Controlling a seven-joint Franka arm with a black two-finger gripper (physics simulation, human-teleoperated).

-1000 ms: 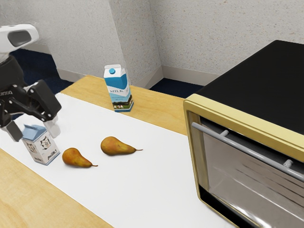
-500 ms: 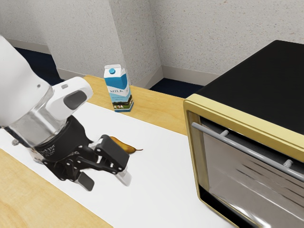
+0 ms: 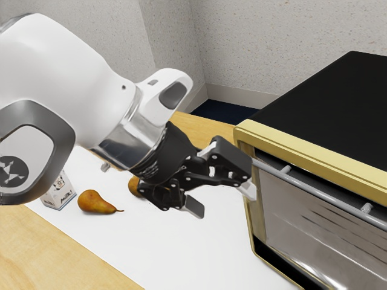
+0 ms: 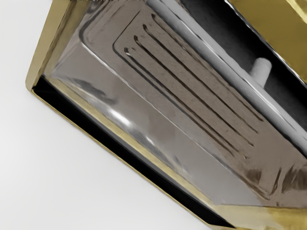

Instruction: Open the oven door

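Note:
My gripper [image 3: 222,203] stands open beside the oven's near left corner in the exterior view, one finger overlapping the handle's end, the other lower and farther from the oven; nothing is between them. Whether the upper finger touches the oven cannot be told. The oven [image 3: 314,148] has a gold frame and black top. Its glass door [image 3: 314,235] is closed, with a grey bar handle [image 3: 329,198] along its upper edge. In the wrist view the handle [image 4: 230,62] runs diagonally across the door [image 4: 144,115], with one mounting post visible.
Behind and below the arm, a brown pear [image 3: 98,202] and a small milk carton [image 3: 58,192] stand on the white mat [image 3: 163,248]. A second pear [image 3: 134,186] is mostly hidden behind the gripper. A wall rises behind the table.
The arm has swept toward the exterior view's right, bringing my open gripper from over the mat to the oven's front corner. It now hides the larger milk carton. The oven has not moved.

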